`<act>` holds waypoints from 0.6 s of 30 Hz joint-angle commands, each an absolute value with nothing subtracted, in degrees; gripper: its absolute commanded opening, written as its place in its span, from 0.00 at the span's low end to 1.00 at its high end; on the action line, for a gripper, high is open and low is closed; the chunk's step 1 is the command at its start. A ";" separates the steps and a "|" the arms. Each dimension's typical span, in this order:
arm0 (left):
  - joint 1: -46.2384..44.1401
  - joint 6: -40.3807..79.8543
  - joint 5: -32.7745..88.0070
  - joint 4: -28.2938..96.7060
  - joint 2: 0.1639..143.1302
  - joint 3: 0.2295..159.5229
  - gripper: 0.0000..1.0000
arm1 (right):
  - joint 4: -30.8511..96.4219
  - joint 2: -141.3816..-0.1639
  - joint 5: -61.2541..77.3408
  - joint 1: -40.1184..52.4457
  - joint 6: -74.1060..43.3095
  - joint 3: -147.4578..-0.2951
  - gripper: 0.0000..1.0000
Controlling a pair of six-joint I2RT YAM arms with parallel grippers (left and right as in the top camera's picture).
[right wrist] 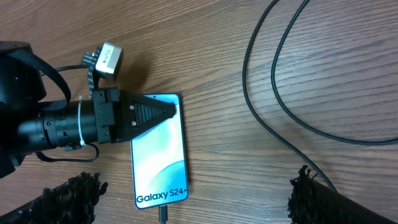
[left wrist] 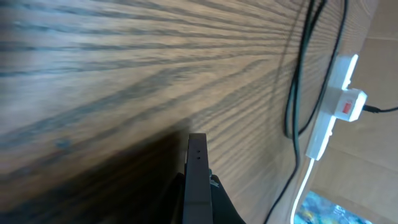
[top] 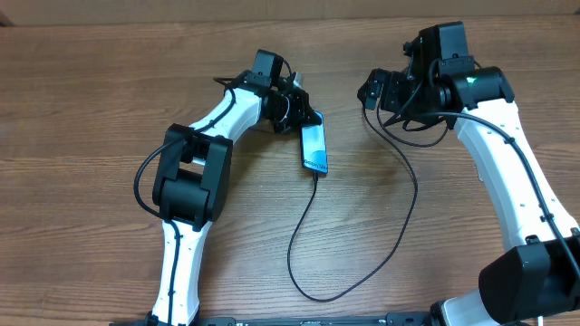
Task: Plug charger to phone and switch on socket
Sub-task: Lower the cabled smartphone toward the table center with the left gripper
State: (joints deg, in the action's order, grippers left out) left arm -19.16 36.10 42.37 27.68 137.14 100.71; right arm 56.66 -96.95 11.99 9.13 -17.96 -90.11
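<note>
While the slim teal-screened phone (top: 314,148) lies on the brown desk (top: 109,91), thin black charger cable (top: 303,215) at its 6 o'clock end, the left gripper (top: 305,115) sits at its 12. Left wrist: jaws clenched, long white power-strip socket (left wrist: 329,109) at 3 o'clock. Right wrist: right gripper (right wrist: 196,186), jaws released, off to the right of the phone.

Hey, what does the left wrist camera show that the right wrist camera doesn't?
Only the left wrist view shows the white power strip and its white cord. Only the right wrist view shows the phone, its screen lit, and the right gripper, whose open fingers sit at the bottom of the frame. Both views show the shut left gripper, whose tip is over the phone's top end in the right wrist view. Both also show the black charger cable and the wooden table.
</note>
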 commanded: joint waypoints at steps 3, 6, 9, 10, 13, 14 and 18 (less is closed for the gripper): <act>-19.53 36.93 41.71 27.07 134.72 98.26 0.04 | 56.73 -95.37 11.38 9.15 -17.47 -90.76 1.00; -19.53 37.58 41.80 26.20 134.72 97.19 0.04 | 56.80 -95.37 11.38 9.15 -17.47 -90.76 1.00; -19.53 38.20 41.80 25.47 134.72 96.73 0.04 | 56.75 -95.37 11.38 9.15 -17.47 -90.76 1.00; -19.53 38.20 41.78 25.43 134.72 96.73 0.04 | 56.77 -95.37 11.38 9.15 -17.47 -90.76 1.00; -19.53 38.22 41.82 25.23 134.72 96.73 0.04 | 56.88 -95.37 11.38 9.15 -17.47 -90.76 1.00; -19.53 38.26 41.82 25.26 134.72 96.73 0.04 | 56.90 -95.37 11.38 9.15 -17.45 -90.76 1.00; -19.53 38.39 41.80 25.26 134.72 96.73 0.04 | 56.88 -95.37 11.38 9.15 -17.47 -90.76 1.00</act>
State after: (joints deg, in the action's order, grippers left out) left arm -19.16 37.19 42.39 24.84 136.31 97.84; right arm 56.80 -96.97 11.97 9.15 -17.96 -90.11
